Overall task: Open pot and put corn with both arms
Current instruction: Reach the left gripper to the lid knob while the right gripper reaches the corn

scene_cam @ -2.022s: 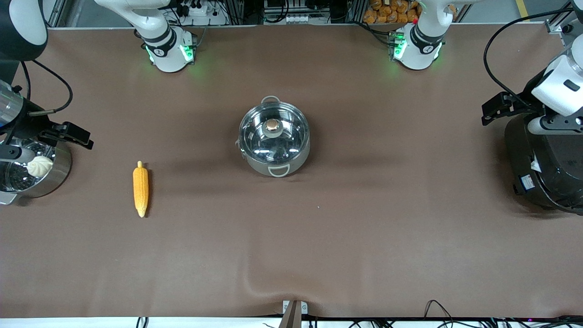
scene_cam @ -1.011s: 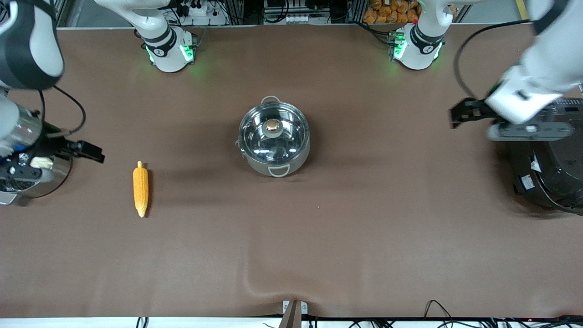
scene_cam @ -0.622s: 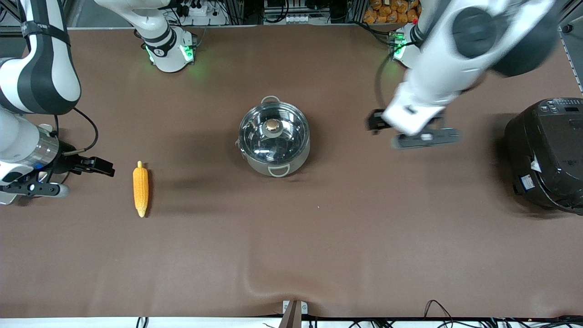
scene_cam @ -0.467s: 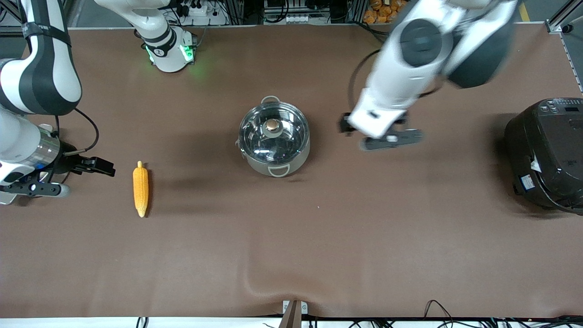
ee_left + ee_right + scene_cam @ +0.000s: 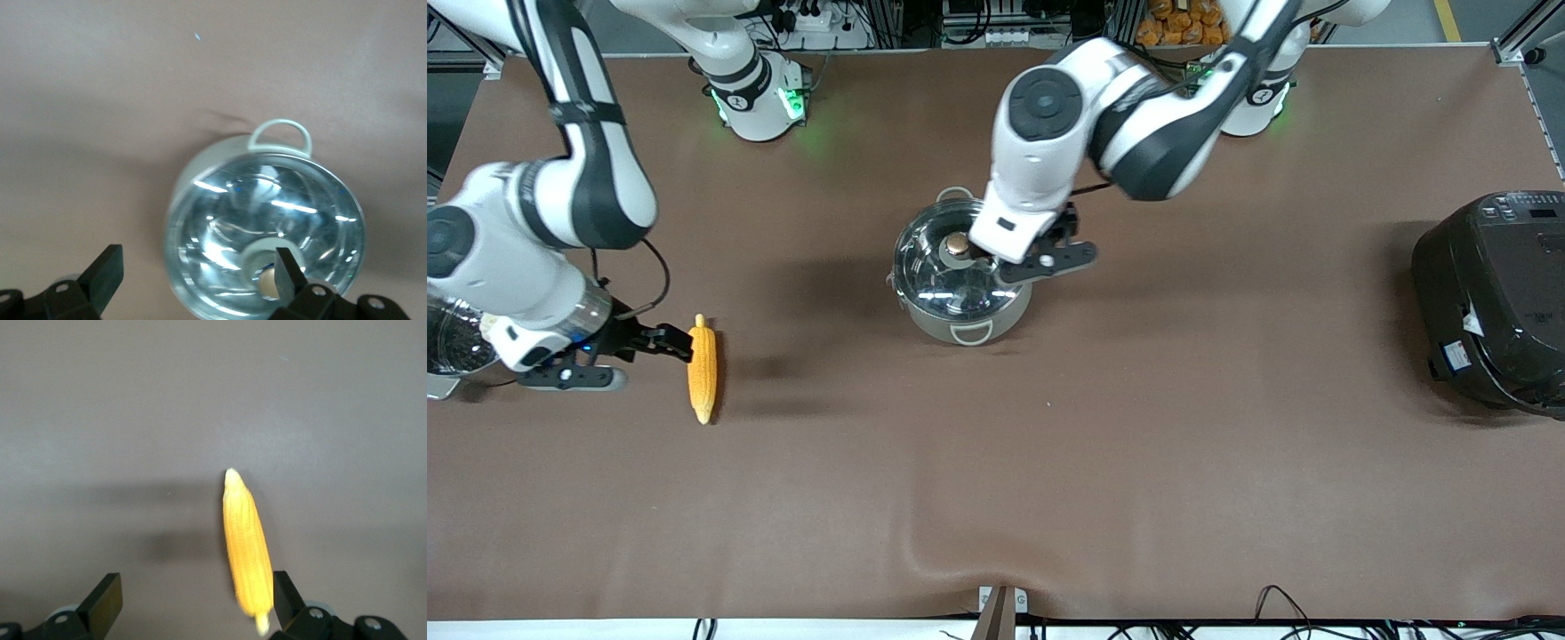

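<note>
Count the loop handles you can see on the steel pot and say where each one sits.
2. On the pot, one loop handle sits on the side nearer the front camera; the other loop handle sits on the side toward the robots' bases. None seems hidden.

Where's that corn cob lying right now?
The corn lies on the brown table toward the right arm's end, nearer the front camera than the pot, with the open right gripper still well above it.

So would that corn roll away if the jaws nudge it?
Probably. The corn is round and tapered, lying loose on the flat table, so a sideways nudge would likely roll it in a curve. It looks stiff, so a grip across its middle should hold.
</note>
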